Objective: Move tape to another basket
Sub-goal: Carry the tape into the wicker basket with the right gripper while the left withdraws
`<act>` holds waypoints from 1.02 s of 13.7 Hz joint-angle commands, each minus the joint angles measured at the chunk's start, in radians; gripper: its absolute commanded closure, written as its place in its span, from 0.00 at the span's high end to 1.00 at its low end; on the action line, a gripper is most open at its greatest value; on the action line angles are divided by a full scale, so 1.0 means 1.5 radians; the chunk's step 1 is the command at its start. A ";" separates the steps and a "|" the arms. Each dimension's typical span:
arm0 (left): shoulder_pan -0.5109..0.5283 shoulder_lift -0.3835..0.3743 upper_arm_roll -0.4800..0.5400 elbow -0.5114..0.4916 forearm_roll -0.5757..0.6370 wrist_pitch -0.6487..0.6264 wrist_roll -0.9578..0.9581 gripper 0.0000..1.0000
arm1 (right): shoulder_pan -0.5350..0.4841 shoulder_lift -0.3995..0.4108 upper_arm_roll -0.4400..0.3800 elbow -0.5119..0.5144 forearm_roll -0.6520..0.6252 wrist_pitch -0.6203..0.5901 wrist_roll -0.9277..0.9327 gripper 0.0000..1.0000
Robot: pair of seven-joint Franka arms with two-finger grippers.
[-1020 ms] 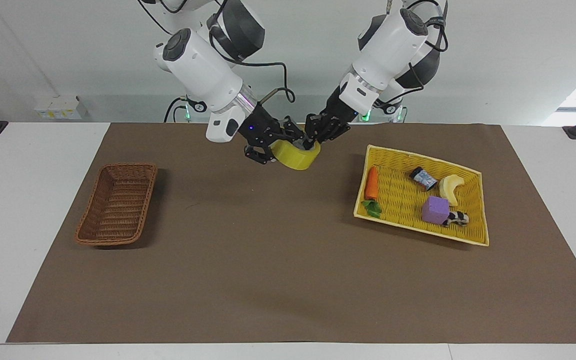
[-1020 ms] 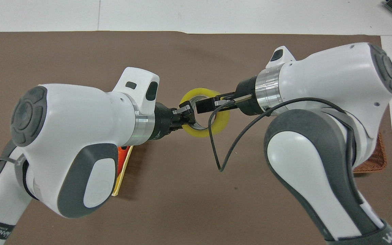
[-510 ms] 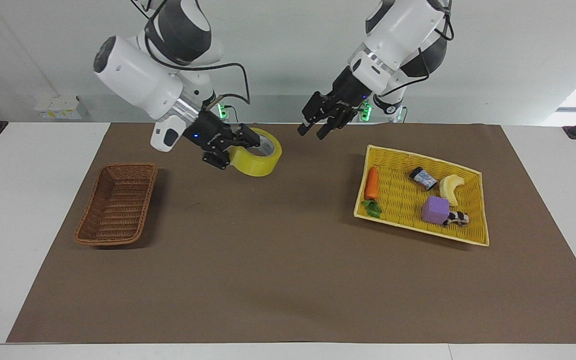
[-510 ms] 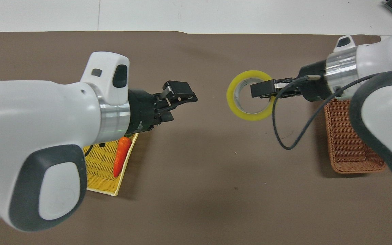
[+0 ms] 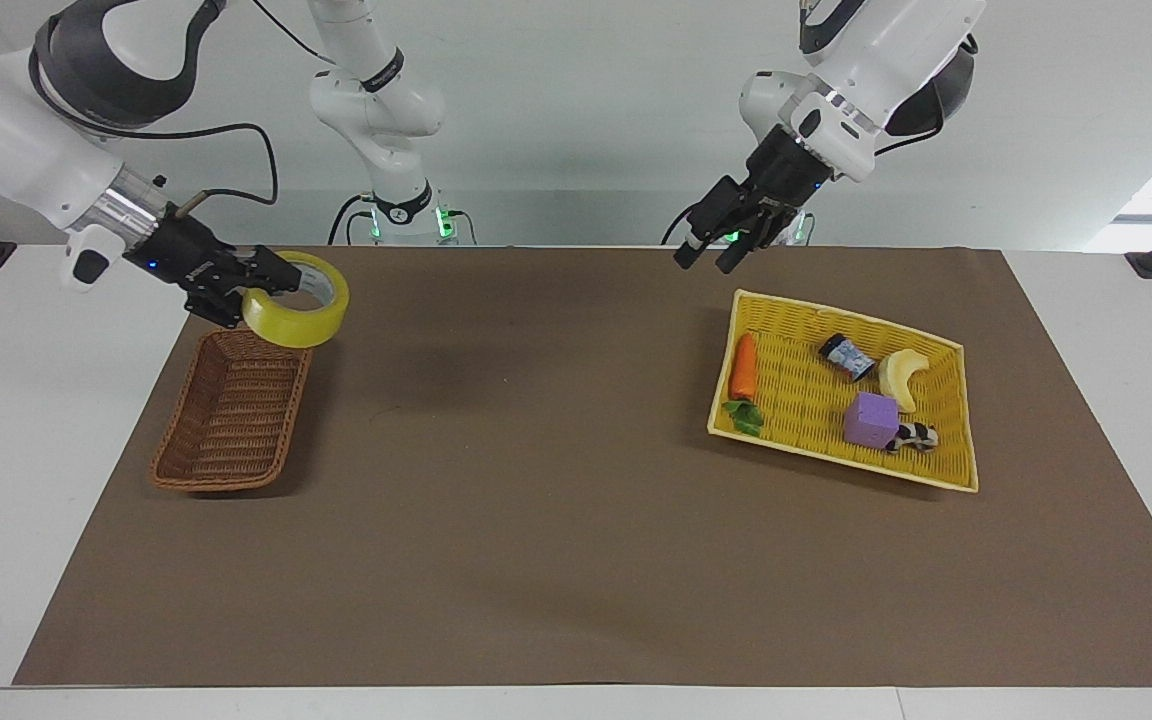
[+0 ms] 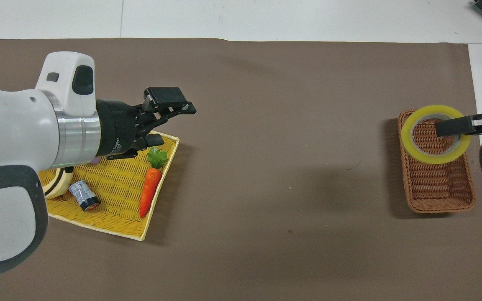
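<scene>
Yellow tape (image 5: pixel 296 314), clamped in the right pincer (image 5: pixel 261 287), hangs over the wicker basket (image 5: pixel 232 414) (left pincer (image 5: pixel 707 246) apart, waiting).

Legible text, labels, brands, numbers, signs: none that I can read in either view.

- My left gripper (image 6: pixel 170 104): a line of small pale print runs along the black body just ahead of the metal wrist ring in the overhead view; too small for me to make out.
- Small can (image 6: pixel 83 195) lying in the yellow tray (image 6: pixel 119 228): carries a blue and white printed wrap; no word on it can be read.
</scene>
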 commanded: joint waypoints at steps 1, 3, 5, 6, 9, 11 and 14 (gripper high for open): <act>0.034 -0.010 -0.004 -0.008 0.090 -0.048 0.033 1.00 | -0.019 0.008 0.012 -0.040 -0.035 0.031 0.040 0.00; 0.073 -0.009 -0.003 -0.004 0.102 -0.079 0.115 1.00 | -0.060 0.015 0.012 -0.096 -0.060 0.057 0.025 0.00; 0.102 -0.002 -0.003 0.019 0.149 -0.119 0.179 1.00 | -0.066 0.016 0.012 -0.141 -0.070 0.104 -0.007 0.00; 0.104 0.001 -0.001 0.029 0.190 -0.143 0.203 1.00 | -0.068 0.026 0.012 -0.147 -0.072 0.115 -0.008 0.00; 0.180 0.001 -0.001 0.033 0.212 -0.180 0.364 1.00 | -0.090 0.068 0.012 -0.148 -0.075 0.151 -0.018 0.00; 0.240 0.002 -0.002 0.040 0.213 -0.200 0.464 1.00 | -0.102 0.085 0.012 -0.147 -0.076 0.173 -0.056 0.00; 0.295 0.003 -0.001 0.047 0.217 -0.219 0.566 1.00 | -0.122 0.112 0.012 -0.140 -0.076 0.201 -0.117 0.00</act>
